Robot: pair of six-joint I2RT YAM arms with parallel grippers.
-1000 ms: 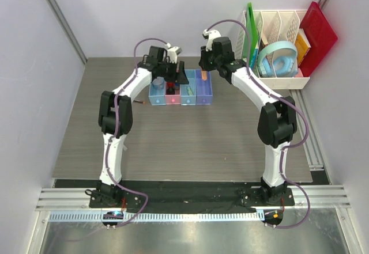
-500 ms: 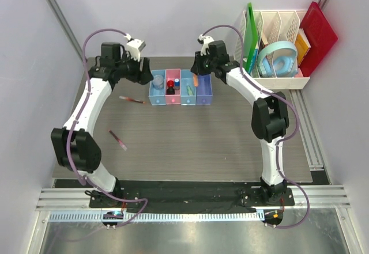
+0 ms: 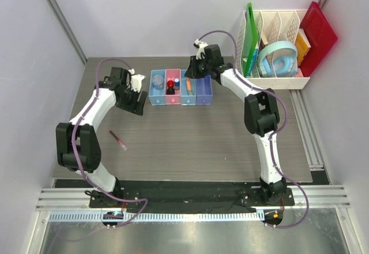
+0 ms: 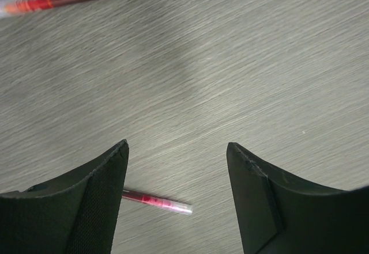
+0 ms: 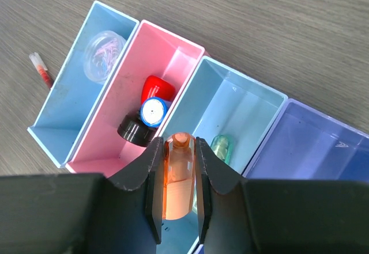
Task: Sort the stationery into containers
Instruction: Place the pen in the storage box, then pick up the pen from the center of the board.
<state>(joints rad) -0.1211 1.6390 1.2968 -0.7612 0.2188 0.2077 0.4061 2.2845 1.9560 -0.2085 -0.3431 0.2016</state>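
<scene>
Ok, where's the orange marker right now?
Right wrist view: the orange marker is clamped in the right gripper above the light-blue bin between the pink bin and the purple bin, near the light green marker.

You are looking at a grey wood-grain desk [image 3: 219,144]. Pale lilac walls [image 3: 138,12] are closing it in behind and on both sides. A white slotted rack [image 3: 277,83] is sitting at its far right corner, and a metal rail [image 3: 190,198] is running along its near edge.

left pincer [image 4: 177,146]: open (angled down) | right pincer [image 5: 177,141]: clamped on orange marker [image 5: 177,180]
</scene>
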